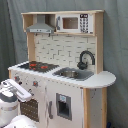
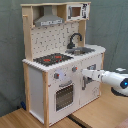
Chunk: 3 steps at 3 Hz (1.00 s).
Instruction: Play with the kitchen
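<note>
Wooden table [image 2: 100, 112] carries kitchen [image 2: 60, 65], standing directly on its top.

A grey curtain [image 1: 116, 45] hangs behind, and a wooden table top [image 2: 100, 112] lies below.

Toy kitchen [image 2: 62, 60] — light wood and white, stovetop [image 2: 52, 59] left, sink [image 2: 82, 50] and black faucet [image 2: 74, 40] right; white arm [image 2: 107, 78] reaching its front panel from the second exterior view's right.

Hand [image 2: 85, 73] at kitchen [image 2: 60, 65] front
</note>
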### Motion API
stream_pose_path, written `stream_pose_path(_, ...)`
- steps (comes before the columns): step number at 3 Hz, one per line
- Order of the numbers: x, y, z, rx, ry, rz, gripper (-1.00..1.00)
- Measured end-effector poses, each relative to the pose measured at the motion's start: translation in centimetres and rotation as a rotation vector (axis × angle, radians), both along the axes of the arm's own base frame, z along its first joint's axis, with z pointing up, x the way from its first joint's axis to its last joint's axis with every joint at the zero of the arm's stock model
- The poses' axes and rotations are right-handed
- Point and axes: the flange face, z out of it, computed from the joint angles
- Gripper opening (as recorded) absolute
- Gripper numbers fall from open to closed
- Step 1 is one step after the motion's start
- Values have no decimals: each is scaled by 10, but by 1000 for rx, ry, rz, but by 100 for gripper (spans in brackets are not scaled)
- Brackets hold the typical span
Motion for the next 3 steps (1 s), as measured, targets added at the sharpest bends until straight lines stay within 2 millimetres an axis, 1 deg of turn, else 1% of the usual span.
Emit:
stream_pose_path(2,18,-8,3,27,-16,90,100)
stream_pose_path(3,34,-27,-6,61,-8,73,100)
